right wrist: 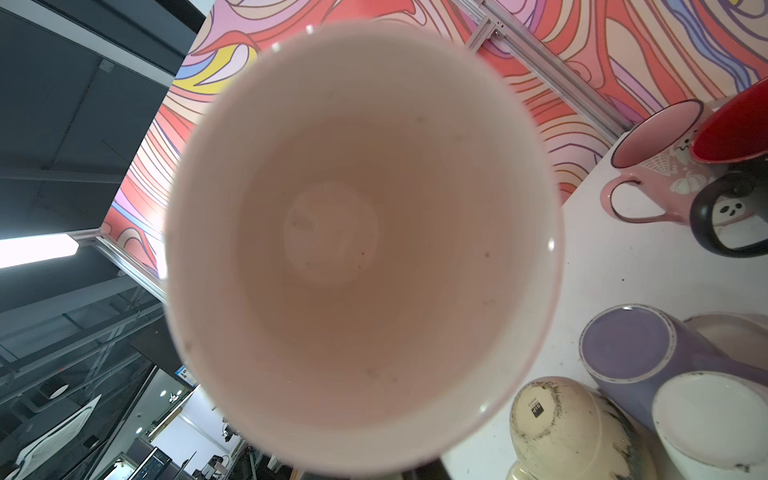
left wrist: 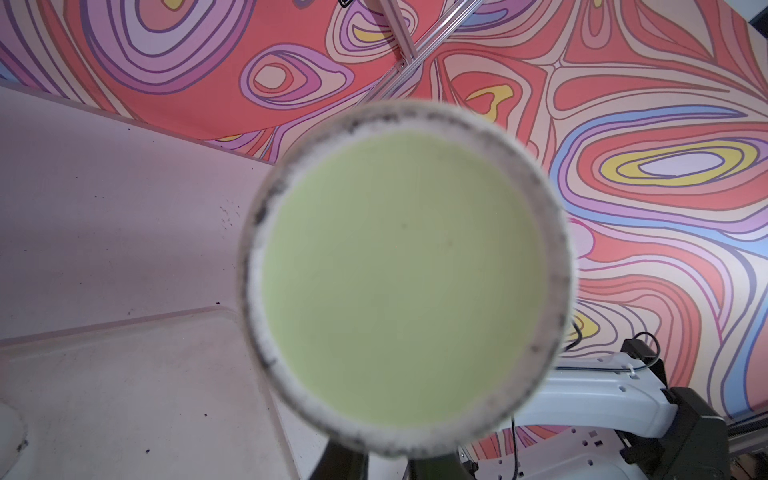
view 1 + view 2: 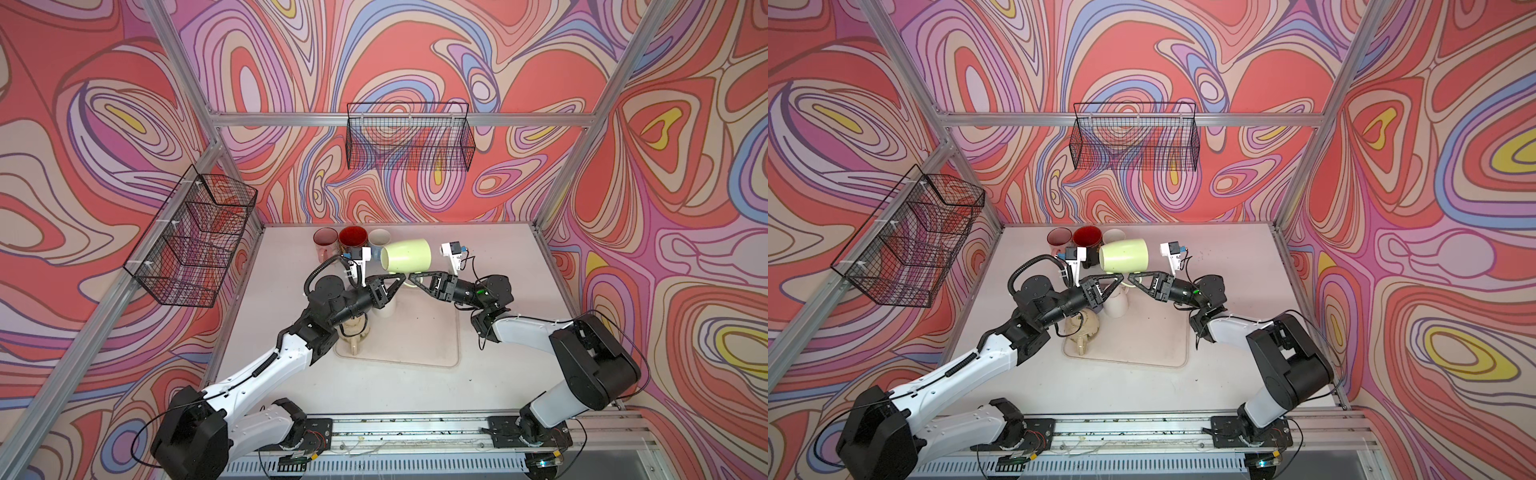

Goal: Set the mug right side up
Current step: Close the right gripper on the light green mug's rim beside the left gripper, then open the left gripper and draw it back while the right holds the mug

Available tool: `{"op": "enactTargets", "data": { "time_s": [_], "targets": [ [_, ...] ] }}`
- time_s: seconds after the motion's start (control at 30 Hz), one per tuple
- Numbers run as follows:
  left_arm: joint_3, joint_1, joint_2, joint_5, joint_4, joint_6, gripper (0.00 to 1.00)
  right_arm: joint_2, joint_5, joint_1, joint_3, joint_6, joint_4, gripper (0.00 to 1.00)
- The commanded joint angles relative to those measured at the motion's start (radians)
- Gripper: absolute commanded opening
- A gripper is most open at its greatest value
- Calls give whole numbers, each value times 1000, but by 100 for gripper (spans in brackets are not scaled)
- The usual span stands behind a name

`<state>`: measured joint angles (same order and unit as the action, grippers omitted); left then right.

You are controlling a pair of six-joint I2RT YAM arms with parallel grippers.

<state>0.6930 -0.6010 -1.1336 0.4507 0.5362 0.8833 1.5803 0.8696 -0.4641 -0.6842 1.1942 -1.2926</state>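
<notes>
Pale desk (image 3: 498,353), swirl-patterned walls (image 3: 124,124). Green mug (image 3: 409,255) hangs sideways above the desk; left pincer (image 3: 400,279) narrow and right pincer (image 3: 412,277) closed, both gripping at its handle underneath. Left wrist view shows the base; right wrist view, the empty inside.

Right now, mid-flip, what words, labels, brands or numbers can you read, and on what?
No text can be read anywhere.
Underside of the cream mug: a small dark stamp, too blurred to read.
The green mug: no text on its base or inside.
The pink mug: drawings only, no words.
</notes>
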Motion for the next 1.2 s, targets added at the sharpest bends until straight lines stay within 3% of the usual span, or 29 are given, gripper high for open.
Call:
{"op": "enactTargets", "data": {
  "time_s": [0.0, 0.27, 0.47, 0.6, 0.93, 1.17],
  "targets": [
    [-27, -10, 20, 45, -3, -33, 15, -28, -64, 7, 8, -36, -7, 0],
    [-23, -9, 61, 5, -122, -94, 57, -17, -64, 7, 29, -34, -21, 0],
    [-30, -3, 126, -39, -216, -135, 78, -28, -64, 6, 34, -45, 12, 0],
    [-22, 0, 181, -81, -315, -180, 100, -51, -70, 7, 46, -70, 67, 0],
    [-20, 0, 333, -301, -590, -283, 100, -196, -101, 8, 72, -217, 378, 0],
    [11, 0, 393, -546, -790, -273, 100, -365, -262, 8, 5, -438, 932, 0]
  ]
}}
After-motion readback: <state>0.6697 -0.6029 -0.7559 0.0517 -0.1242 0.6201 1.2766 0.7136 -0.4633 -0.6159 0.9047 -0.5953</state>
